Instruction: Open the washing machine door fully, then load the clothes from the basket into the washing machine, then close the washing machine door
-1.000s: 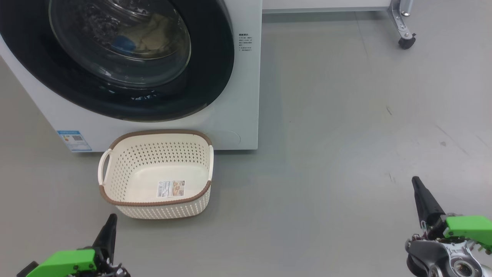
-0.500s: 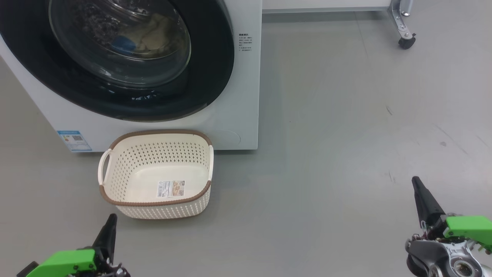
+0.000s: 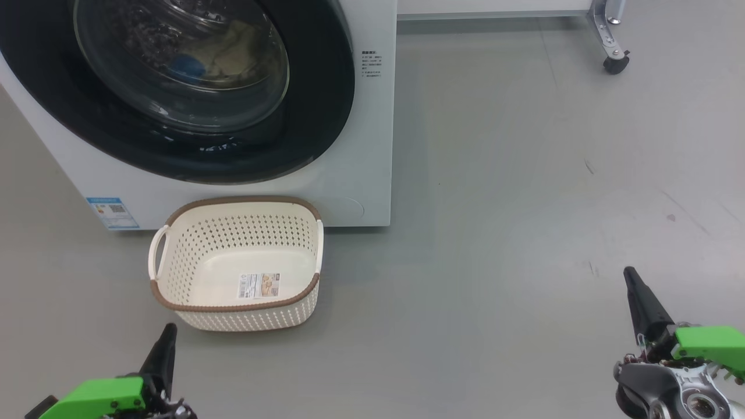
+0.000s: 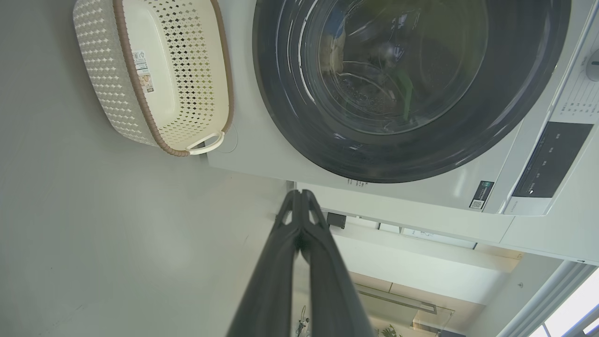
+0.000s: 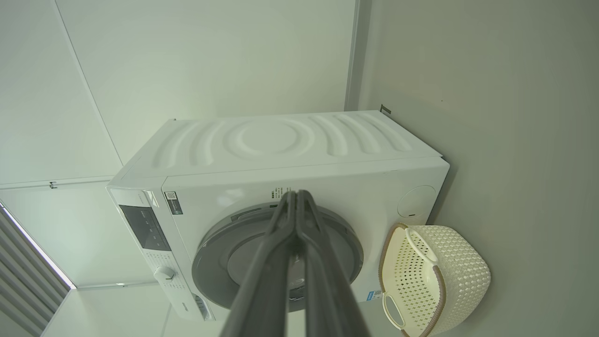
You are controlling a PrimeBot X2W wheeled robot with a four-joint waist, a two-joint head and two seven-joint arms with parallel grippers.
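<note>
The white washing machine (image 3: 361, 145) fills the upper left of the head view, its black-rimmed door (image 3: 314, 116) flush against the front. Through the glass I see pale yellow clothes (image 3: 233, 52) with a blue patch inside the drum. The cream basket (image 3: 238, 265) stands on the floor before the machine, holding just its label. My left gripper (image 3: 169, 331) is at the lower left, shut and holding nothing, just short of the basket. My right gripper (image 3: 628, 273) is shut at the lower right, far from everything. The left wrist view has the door (image 4: 412, 154), the basket (image 4: 154, 75) and the left gripper (image 4: 299, 193); the right wrist view has the machine (image 5: 281, 140), the basket (image 5: 435, 276) and the right gripper (image 5: 295, 193).
Grey floor (image 3: 524, 203) stretches open to the right of the machine. A metal leg on a black caster (image 3: 614, 61) stands at the far right back. The machine's control panel (image 4: 552, 159) with a dial lies beyond the door in the left wrist view.
</note>
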